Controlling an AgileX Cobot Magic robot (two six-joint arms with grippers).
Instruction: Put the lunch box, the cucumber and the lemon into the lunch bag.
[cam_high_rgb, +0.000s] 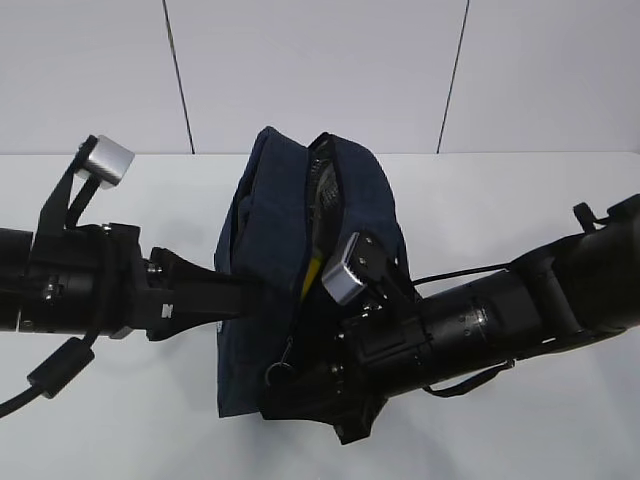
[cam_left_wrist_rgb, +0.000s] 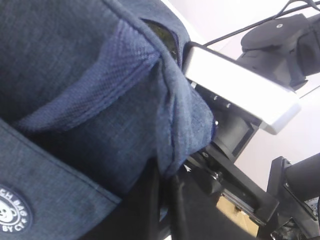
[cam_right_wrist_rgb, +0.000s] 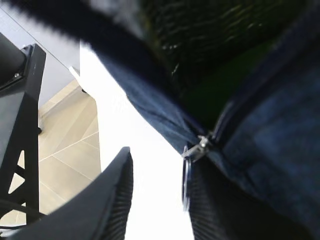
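Nearest us in the exterior view is our right arm's black wrist housing with its silver camera block, and the right claw (cam_high_rgb: 300, 375) sits low at the front of the large dark navy fabric lunch bag (cam_high_rgb: 265, 250). In the right wrist view its two black ribbed fingers (cam_right_wrist_rgb: 112, 200) stand apart with a bright gap between them, and the bag's metal ring pull (cam_right_wrist_rgb: 187, 175) hangs just against the inner edge of the far finger; we judge it not yet pinched.

Above that claw the zipper mouth gapes. A green mass, probably the long dark green cucumber (cam_right_wrist_rgb: 212, 95), shows inside, with a ribbed or meshed surface above it that we cannot name. A sliver of yellow (cam_high_rgb: 312, 278) inside the slit may be the small lemon. The lunch box is not identifiable.

The left claw (cam_high_rgb: 235, 295) presses into the bag's left side wall; its tips are buried in cloth, and it is shut, probably pinching the thin wall.

The opening runs away from the right claw, up and back along the bag's length. Our right arm is the nearer to the pull, so closing seems to fall to it, with the left bracing.
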